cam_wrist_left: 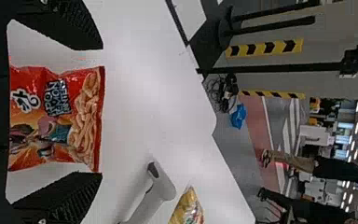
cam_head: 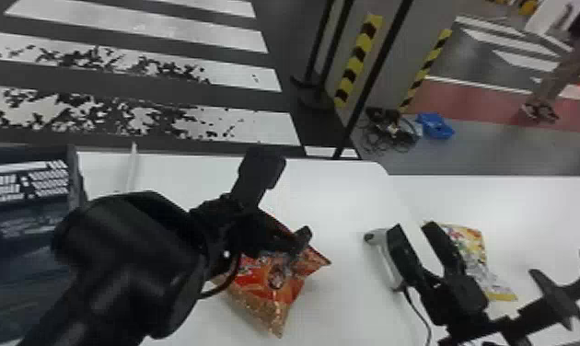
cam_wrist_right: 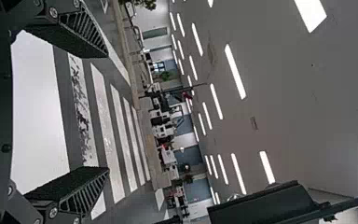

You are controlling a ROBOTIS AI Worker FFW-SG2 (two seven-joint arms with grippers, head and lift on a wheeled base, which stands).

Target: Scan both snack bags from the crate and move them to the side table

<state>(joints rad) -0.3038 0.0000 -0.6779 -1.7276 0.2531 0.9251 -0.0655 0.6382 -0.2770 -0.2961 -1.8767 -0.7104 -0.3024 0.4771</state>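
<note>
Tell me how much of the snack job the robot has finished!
The yellow snack bag looks delivered to the side table; I can't tell if it's scanned. The orange snack bag is out of the crate, on the table below the open left gripper, ungripped. Moving it over remains, and probably scanning.

Premises appear to be a large indoor hall, of laboratory or exhibition type; which of the two cannot be determined. Evidence noted: rows of ceiling lights (cam_wrist_right: 235, 72), crosswalk-like white stripes (cam_head: 142, 25) on a dark floor (cam_head: 247, 97), a red lane (cam_head: 478, 101), yellow-and-black tape (cam_head: 359, 59), and loose cables (cam_head: 390, 131) beyond the white bench (cam_head: 339, 193).
</note>
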